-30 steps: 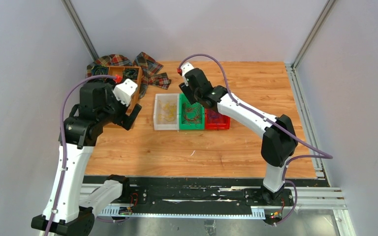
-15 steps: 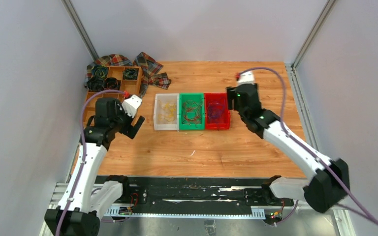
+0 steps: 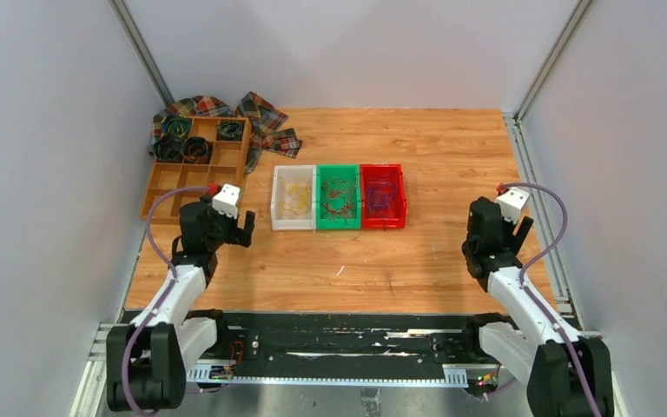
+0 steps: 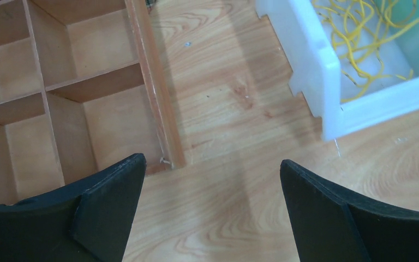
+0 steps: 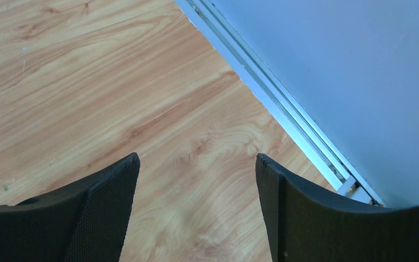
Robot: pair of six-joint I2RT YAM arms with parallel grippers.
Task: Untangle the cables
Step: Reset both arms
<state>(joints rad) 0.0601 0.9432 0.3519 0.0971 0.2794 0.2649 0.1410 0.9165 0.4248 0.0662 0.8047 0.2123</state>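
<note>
My left claw (image 4: pixel 210 161) hangs low at the near left of the table (image 3: pixel 417 139), its two black fingers spread wide with nothing between them. My right claw (image 5: pixel 197 155) is low at the near right, fingers likewise apart and holding nothing, over bare wood just beside the metal rail (image 5: pixel 262 93) at the table's edge.

Just past my left fingers lie the near corner of a wooden divider tray (image 4: pixel 153 98) and the corner of a white bin (image 4: pixel 311 60). Inside it, the yellow cables (image 4: pixel 360 33) lie in loose loops.

Touching it on the right stands a green bin (image 3: pixel 339 228) holding the red-brown cables (image 3: pixel 339 198). Next in the row is a red bin (image 3: pixel 382 226) with the purple cables (image 3: pixel 382 195). Both claws are well apart from these.

Farthest off, black coiled rolls (image 3: pixel 182 148) fill the tray's back compartments, beside a plaid cloth (image 3: pixel 265 113).
</note>
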